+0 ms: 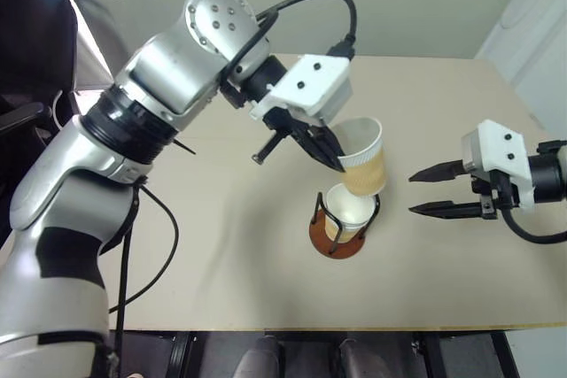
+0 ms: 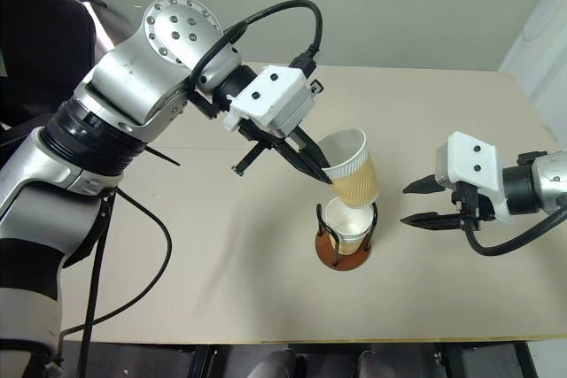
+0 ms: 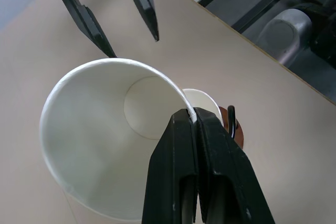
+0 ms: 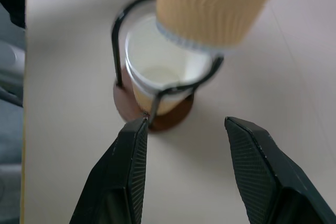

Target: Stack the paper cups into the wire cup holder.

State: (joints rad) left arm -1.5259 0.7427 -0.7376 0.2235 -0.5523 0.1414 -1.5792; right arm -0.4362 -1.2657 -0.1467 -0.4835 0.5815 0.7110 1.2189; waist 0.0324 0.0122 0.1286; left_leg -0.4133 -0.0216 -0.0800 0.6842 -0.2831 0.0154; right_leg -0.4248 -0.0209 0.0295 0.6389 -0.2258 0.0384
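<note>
- A tan paper cup (image 1: 364,158) is pinched by its white rim in the left end effector (image 1: 330,155), whose two black fingers are clenched on the cup wall, one inside and one outside, as seen in the left wrist view.
- The held cup is tilted, its base hanging just above the mouth of a second paper cup (image 1: 349,212) already seated in the wire cup holder (image 1: 341,233).
- The holder stands on the worktop (image 1: 221,245), near the middle, with its reddish-brown base flat and its black wire loops rising around the seated cup.
- The right end effector (image 1: 438,190) is held apart at the holder's right side, its fingers spread and empty, pointed towards the holder.
- The step in hand is judged to be the lowering of the held cup into the seated one; the cup is not yet nested.
- A miss could be caused by the tilt: the lower edge of the base may catch on the seated cup's rim or on a wire loop instead of sliding inside.
- The light holder could be pushed or tipped if the cup is pressed down off-centre, since nothing is steadying it.
- The thin rim could be creased by the pinch, or the cup could swing in the grip because it is held at one point only.
- If the cup is released while tilted, it may settle crooked or topple onto the worktop.
</note>
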